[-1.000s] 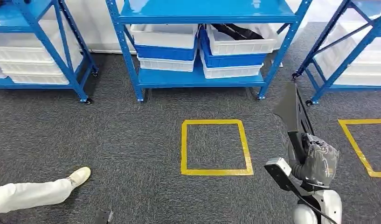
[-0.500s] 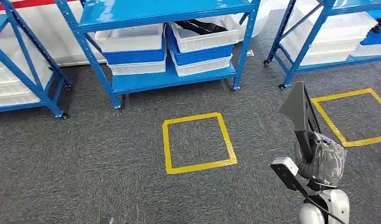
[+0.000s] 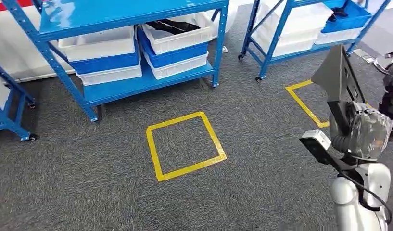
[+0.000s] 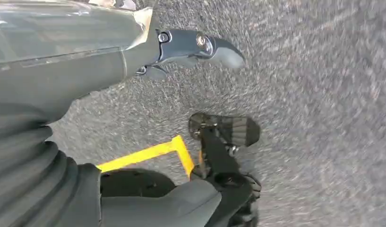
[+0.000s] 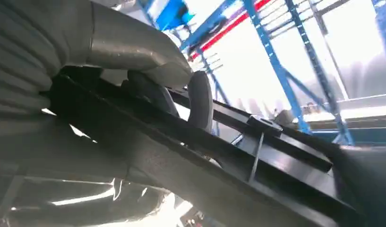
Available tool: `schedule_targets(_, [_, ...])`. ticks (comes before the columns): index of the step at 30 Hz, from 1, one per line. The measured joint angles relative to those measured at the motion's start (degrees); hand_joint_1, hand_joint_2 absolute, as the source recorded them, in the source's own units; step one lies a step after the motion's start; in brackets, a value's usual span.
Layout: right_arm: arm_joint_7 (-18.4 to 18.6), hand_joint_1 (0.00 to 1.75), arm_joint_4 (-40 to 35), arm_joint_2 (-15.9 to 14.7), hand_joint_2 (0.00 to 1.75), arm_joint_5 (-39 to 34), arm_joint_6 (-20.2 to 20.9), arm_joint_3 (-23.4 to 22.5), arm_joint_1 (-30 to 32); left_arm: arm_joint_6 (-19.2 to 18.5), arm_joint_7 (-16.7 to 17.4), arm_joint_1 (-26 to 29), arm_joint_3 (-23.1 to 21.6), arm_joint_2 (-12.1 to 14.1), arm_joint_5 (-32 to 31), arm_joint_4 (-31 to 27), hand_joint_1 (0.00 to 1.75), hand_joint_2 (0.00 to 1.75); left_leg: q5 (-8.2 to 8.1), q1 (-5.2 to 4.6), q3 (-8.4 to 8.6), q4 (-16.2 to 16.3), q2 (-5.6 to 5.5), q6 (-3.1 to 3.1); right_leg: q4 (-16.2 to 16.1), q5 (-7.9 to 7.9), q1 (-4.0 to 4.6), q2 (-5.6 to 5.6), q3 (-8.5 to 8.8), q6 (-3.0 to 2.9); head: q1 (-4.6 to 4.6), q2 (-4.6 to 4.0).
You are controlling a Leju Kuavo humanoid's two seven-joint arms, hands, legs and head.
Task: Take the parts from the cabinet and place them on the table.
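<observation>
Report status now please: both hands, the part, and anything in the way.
Right hand grips dark flat part, held upright. Left hand holds nothing, hangs over carpet. Table not in sight. Blue rack and yellow floor square ahead; a dark figure at the right edge.

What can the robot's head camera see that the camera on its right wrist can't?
Only the head view takes in the carpet with the yellow tape square and the white and blue bins stacked on the lower shelf of the blue rack. Only the right wrist view gets close enough to show dark fingers wrapped over the edge of the black part. Both show the right hand holding that black part, and both show blue rack frames.
</observation>
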Motion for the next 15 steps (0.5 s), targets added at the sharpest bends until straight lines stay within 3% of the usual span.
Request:
schedule_targets(1, [0.42, 1.75, 1.07, -0.48, 1.75, -0.02, 0.37, 0.11, -1.45, -0.09, -0.11, 0.02, -0.24, -0.07, -0.07, 0.0, 0.0, 1.75, 0.01, 0.04, -0.01, 0.01, 0.9, -0.02, -0.73, 0.61, -0.26, -0.17, 0.6, 0.6, 0.02, 0.0])
schedule_targets(2, [0.66, 1.75, 2.08, -0.81, 1.75, -0.02, 0.79, 0.26, -2.92, -0.17, -0.13, 0.01, -0.28, -0.18, -0.15, 0.0, 0.0, 1.75, -0.01, 0.1, 0.0, 0.07, 1.65, -0.06, -4.24, 2.18, -0.54, -0.5, 2.75, 1.31, 0.04, 0.0])
schedule_targets(3, [0.76, 1.75, 2.75, -1.11, 1.75, -0.02, 0.83, 0.37, -4.18, -0.35, -0.22, -0.03, -0.31, -0.24, -0.17, 0.0, 0.0, 1.75, -0.08, 0.16, 0.01, 0.2, 2.23, -0.19, -9.12, 4.01, -0.73, -1.18, 5.51, 1.97, 0.04, 0.0])
schedule_targets(4, [0.79, 1.75, 3.41, -1.44, 1.75, 0.04, 0.98, 0.52, -5.88, -0.9, -0.35, -0.18, -0.39, -0.37, -0.42, 0.0, 0.0, 1.75, -0.27, 0.18, 0.0, 0.54, 2.81, -0.52, -15.32, 6.05, -0.93, -2.9, 8.97, 2.61, 0.11, 0.0])
schedule_targets(5, [1.37, 1.75, 5.46, -1.18, 1.75, 1.04, 1.05, 1.15, -8.86, -0.9, 0.9, -1.01, -0.65, -0.56, -0.74, -0.06, 0.0, 1.75, -0.5, -0.36, -0.28, 0.88, 3.41, -0.99, -17.68, 5.65, -0.59, -5.0, 10.07, 2.27, 0.5, 0.0])
schedule_targets(6, [2.33, 1.75, 7.98, -0.61, 1.75, 2.12, 1.07, 2.07, -12.03, -0.01, 2.75, -2.45, -0.98, -1.09, -1.11, -0.24, 0.0, 1.75, -0.49, -0.64, -0.65, 1.18, 4.1, -1.37, -17.68, 6.23, -0.38, -3.58, 9.91, 1.32, 0.34, 0.0])
schedule_targets(7, [3.08, 1.75, 10.47, -0.26, 1.75, 2.64, 0.9, 2.98, -14.84, 0.72, 3.98, -4.42, -1.27, -1.88, -1.16, -0.5, 0.0, 1.75, -0.26, -0.75, -0.8, 1.17, 4.34, -1.7, -17.38, 6.4, -0.4, -3.04, 9.3, 0.86, -0.28, 0.0])
schedule_targets(9, [3.48, 1.75, 13.88, 0.09, 1.75, 3.08, 0.54, 4.26, -18.05, 1.33, 4.59, -7.04, -1.55, -2.65, -1.31, -0.96, 0.0, 1.75, -0.06, -0.5, -0.73, 1.05, 5.1, -2.12, -17.37, 6.64, -0.33, -2.29, 8.91, 0.16, -0.33, 0.0])
schedule_targets(10, [3.5, 1.75, 15.29, 0.28, 1.75, 3.34, 0.46, 4.78, -19.44, 1.4, 4.57, -7.84, -1.62, -2.82, -1.44, -1.11, 0.0, 1.75, -0.49, -0.06, -0.98, 1.38, 4.17, -2.56, -17.61, 6.97, -0.76, -1.83, 9.01, -0.41, -0.39, 0.0])
schedule_targets(11, [3.63, 1.75, 16.58, 0.46, 1.75, 3.45, 0.13, 5.26, -20.8, 1.48, 4.31, -8.07, -1.64, -2.99, -1.68, -1.22, 0.0, 1.75, -1.92, 0.11, -1.45, 2.94, 1.46, -2.83, -17.6, 7.06, -0.77, -1.38, 8.91, -0.6, -0.64, 0.0])
schedule_targets(12, [3.93, 1.75, 18.04, 0.78, 1.75, 3.59, 0.04, 5.92, -22.41, 1.73, 3.7, -8.08, -1.68, -3.28, -1.98, -1.38, 0.0, 1.75, -4.55, 0.22, -3.11, 6.85, -0.42, -2.95, -17.59, 7.17, -0.76, -0.79, 8.77, -1.02, -0.68, 0.0])
schedule_targets(14, [4.0, 1.75, 20.37, 1.18, 1.75, 3.78, 0.04, 6.89, -24.35, 2.03, 3.39, -7.89, -1.73, -3.28, -2.21, -1.4, 0.0, 1.75, -8.89, 0.2, -7.65, 16.62, -1.54, -3.07, -17.56, 7.41, -0.4, 0.62, 8.47, -1.4, -0.9, 0.0])
schedule_targets(15, [4.0, 1.75, 21.35, 1.27, 1.75, 3.78, 0.02, 7.3, -24.78, 2.23, 3.15, -7.75, -1.77, -3.28, -2.25, -1.4, 0.0, 1.75, -9.4, 0.2, -9.26, 19.49, -1.67, -2.93, -17.55, 7.44, -0.2, 1.42, 8.39, -1.44, -0.87, 0.0])
